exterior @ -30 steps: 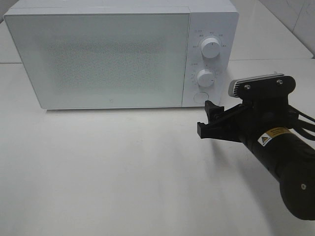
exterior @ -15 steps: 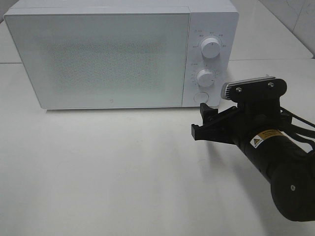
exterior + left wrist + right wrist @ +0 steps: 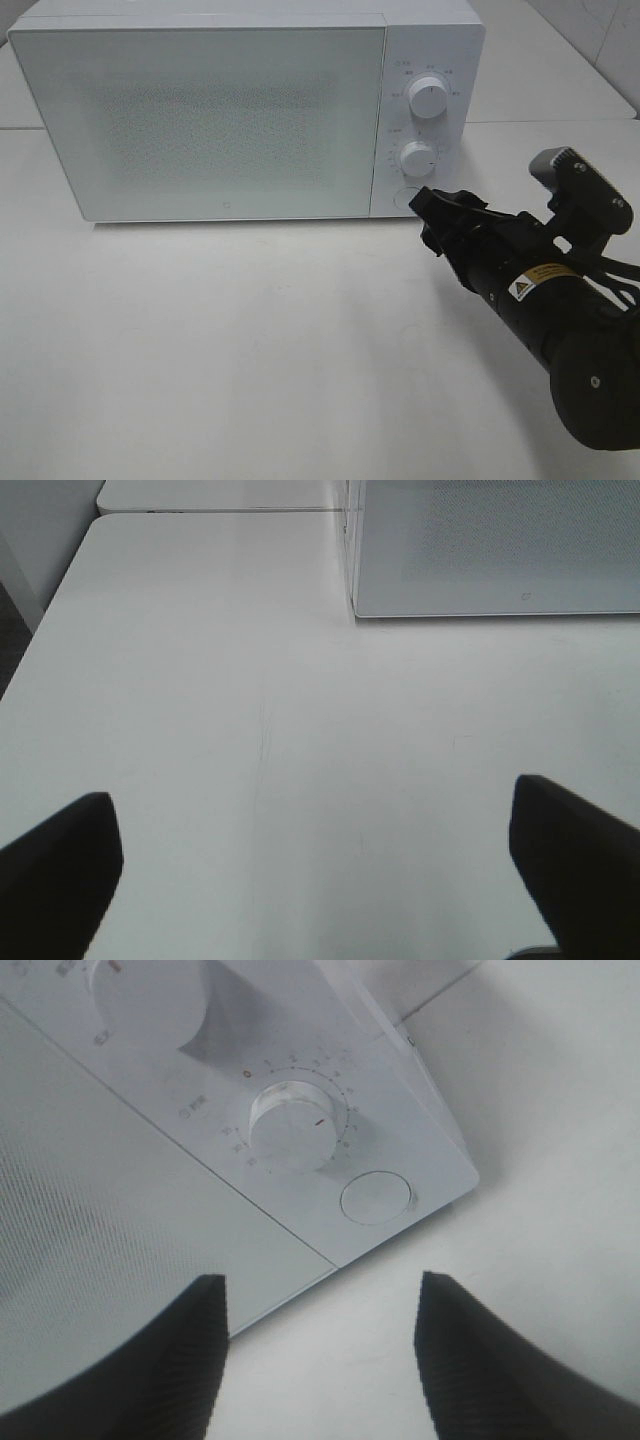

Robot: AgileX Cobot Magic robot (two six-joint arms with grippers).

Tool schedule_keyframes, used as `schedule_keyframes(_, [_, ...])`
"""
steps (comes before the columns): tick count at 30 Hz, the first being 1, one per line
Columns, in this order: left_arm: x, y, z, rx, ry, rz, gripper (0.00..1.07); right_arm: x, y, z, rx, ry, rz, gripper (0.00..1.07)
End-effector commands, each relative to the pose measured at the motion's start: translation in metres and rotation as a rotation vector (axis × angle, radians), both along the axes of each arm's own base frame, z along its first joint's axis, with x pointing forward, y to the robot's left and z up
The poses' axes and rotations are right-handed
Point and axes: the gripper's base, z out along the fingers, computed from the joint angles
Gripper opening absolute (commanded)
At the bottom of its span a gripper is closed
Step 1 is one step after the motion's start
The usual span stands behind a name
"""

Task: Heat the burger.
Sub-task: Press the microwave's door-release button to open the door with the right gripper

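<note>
Right arm (image 3: pixel 565 330): black, nearest the high camera on the right, reaching across the white table (image 3: pixel 250 340) toward the microwave; a yellow warning sticker (image 3: pixel 545 277) sits on its body.
Right gripper (image 3: pixel 322 1282): rolled to one side, its two dark fingers (image 3: pixel 190 1360) apart with bare space between them, holding nothing; the tips hang just in front of the control panel's lower corner.
Left gripper (image 3: pixel 312 800): seen only by its own wrist camera, fingers spread wide over bare table, holding nothing, well apart from the microwave's front.
Microwave (image 3: pixel 230 110): white, at the far side of the table, door shut, its window pale and speckled so the inside cannot be seen.
Round button (image 3: pixel 404 198): lowest on the panel, just beside the right fingertips.
Lower knob (image 3: pixel 417 158): above the button.
Upper knob (image 3: pixel 430 97): topmost, farthest back.
Burger: its place cannot be told from these views.
</note>
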Motion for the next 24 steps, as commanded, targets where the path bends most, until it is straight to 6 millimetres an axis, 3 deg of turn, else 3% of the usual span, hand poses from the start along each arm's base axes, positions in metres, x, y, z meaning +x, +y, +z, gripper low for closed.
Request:
schedule_keyframes(1, [-0.0021, -0.0009, 0.0011, -0.01, -0.029, -0.004, 0.98, 0.0011, 0.0028, 0.0012, 0.321, 0.016, -0.054, 0.44])
schedule_keyframes(2, [-0.0021, -0.0009, 0.0011, -0.01, -0.029, -0.004, 0.98, 0.0011, 0.0028, 0.0012, 0.321, 0.016, -0.054, 0.44])
schedule_keyframes(3, [-0.0021, -0.0009, 0.0011, -0.01, -0.029, -0.004, 0.98, 0.0011, 0.0028, 0.0012, 0.443, 0.023, -0.078, 0.38])
schedule_keyframes(6, [-0.0021, -0.0009, 0.0011, -0.01, -0.029, -0.004, 0.98, 0.0011, 0.0027, 0.0011, 0.585, 0.032, -0.107, 0.29])
schedule_keyframes(10, [-0.0021, -0.0009, 0.0011, -0.01, -0.029, -0.004, 0.98, 0.0011, 0.0025, 0.0011, 0.67, 0.036, -0.126, 0.19])
schedule_keyframes(14, [-0.0021, -0.0009, 0.0011, -0.01, -0.029, -0.004, 0.98, 0.0008, 0.0005, -0.0008, 0.708, 0.052, -0.163, 0.03])
schedule_keyframes(24, [-0.0021, -0.0009, 0.0011, -0.01, -0.029, -0.004, 0.98, 0.0018, -0.0048, -0.0051, 0.742, 0.081, -0.261, 0.0])
